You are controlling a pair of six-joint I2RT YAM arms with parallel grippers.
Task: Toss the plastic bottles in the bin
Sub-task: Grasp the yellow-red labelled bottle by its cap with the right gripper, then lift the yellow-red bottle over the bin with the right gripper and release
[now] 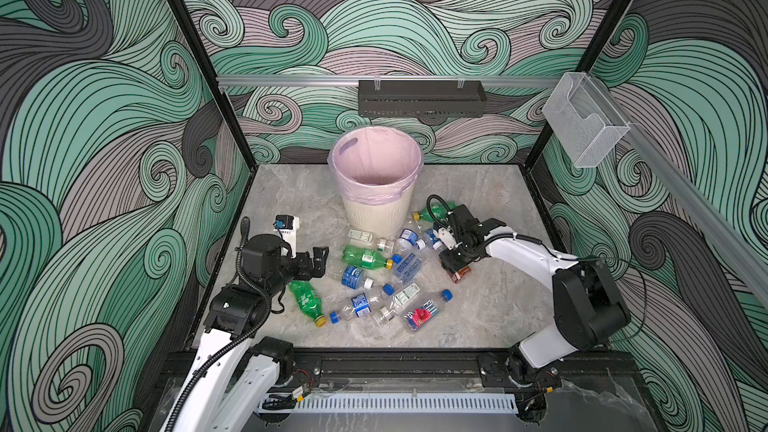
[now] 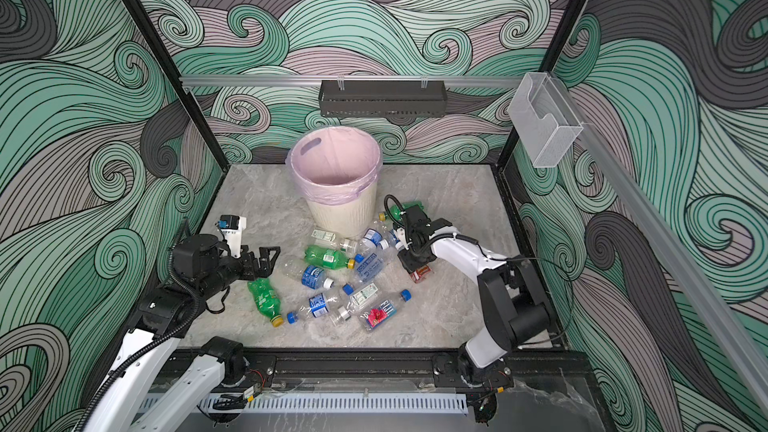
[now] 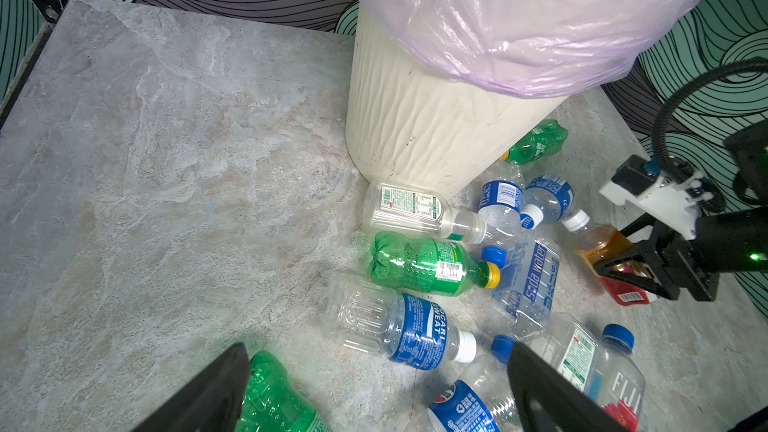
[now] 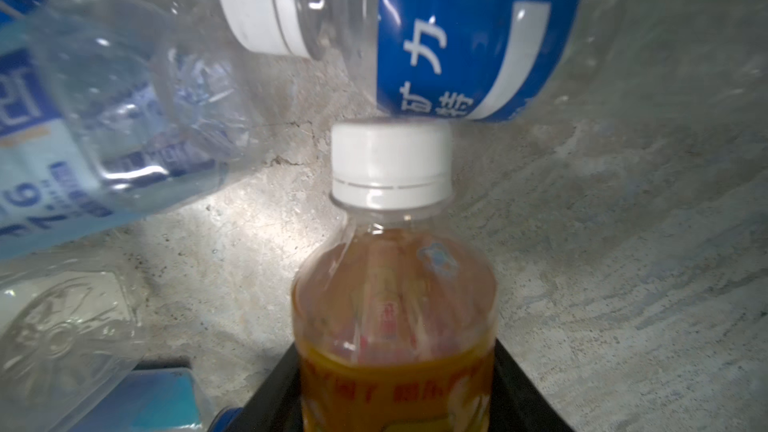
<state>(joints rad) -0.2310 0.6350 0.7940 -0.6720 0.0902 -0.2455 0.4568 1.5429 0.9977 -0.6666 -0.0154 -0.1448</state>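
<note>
Near the cream ribbed plastic bin (image 1: 376, 218), right jaws clench the orange-labelled clear plastic bottle (image 4: 395, 305); left jaws stand released.

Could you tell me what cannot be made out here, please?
- Bin: near floor hidden by its own wall in both top views.
- Green bottle beside the bin: partly behind the right arm's cable in both top views.
</note>
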